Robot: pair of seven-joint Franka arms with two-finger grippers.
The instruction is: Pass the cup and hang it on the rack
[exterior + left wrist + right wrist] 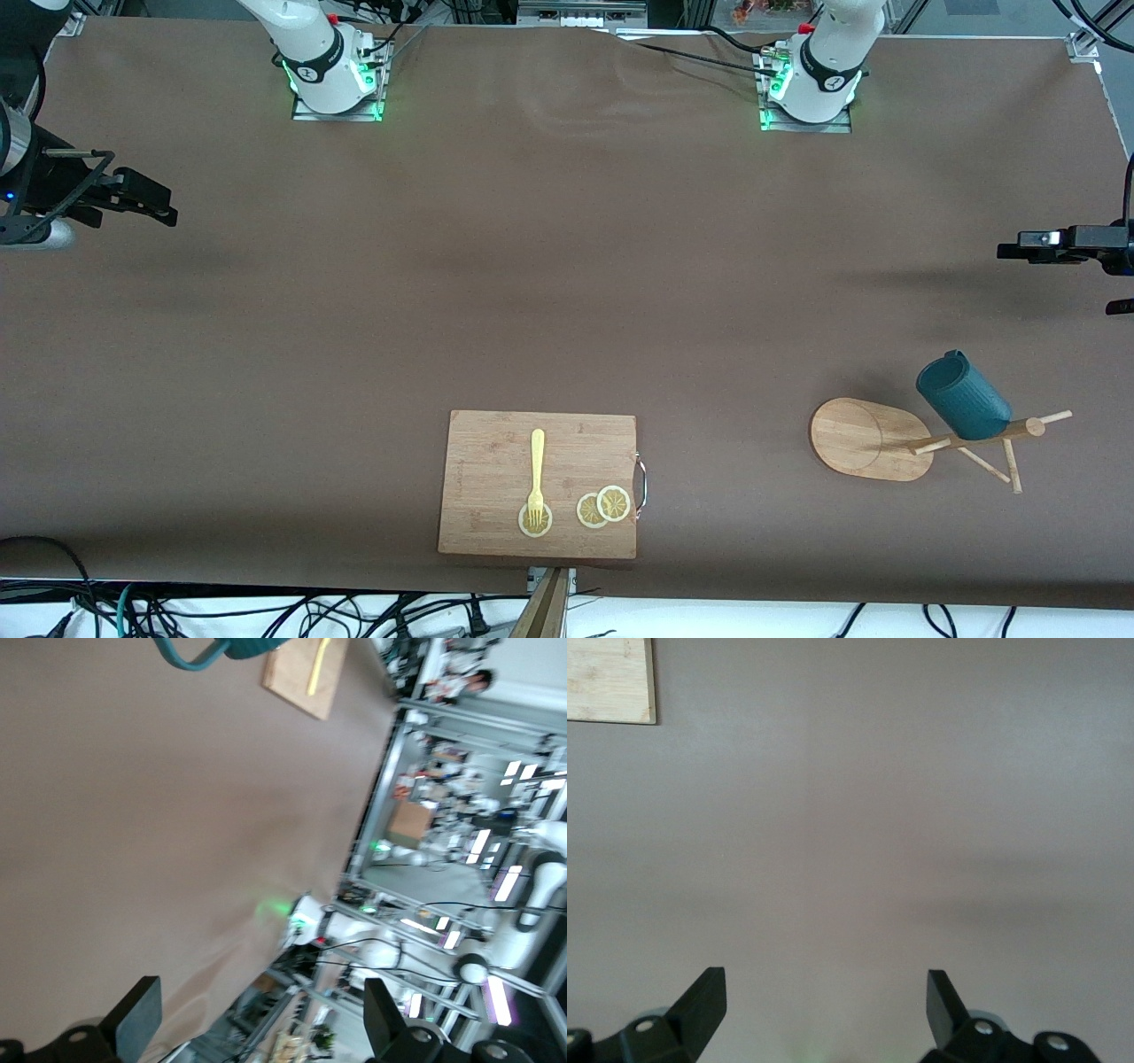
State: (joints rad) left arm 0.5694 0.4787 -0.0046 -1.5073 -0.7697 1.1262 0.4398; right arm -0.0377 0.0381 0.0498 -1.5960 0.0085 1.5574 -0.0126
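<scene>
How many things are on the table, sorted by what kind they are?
Cup: 1
Rack: 1
Cutting board: 1
Fork: 1
Lemon slices: 3
Total: 7

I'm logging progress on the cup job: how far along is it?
Done: the cup looks already hung on the rack, near the left arm's end of the table. In hand: nothing. The left gripper and the right gripper are both open and empty, each at its own end of the table. Left: seemingly nothing. The board with the fork plays no part.
</scene>
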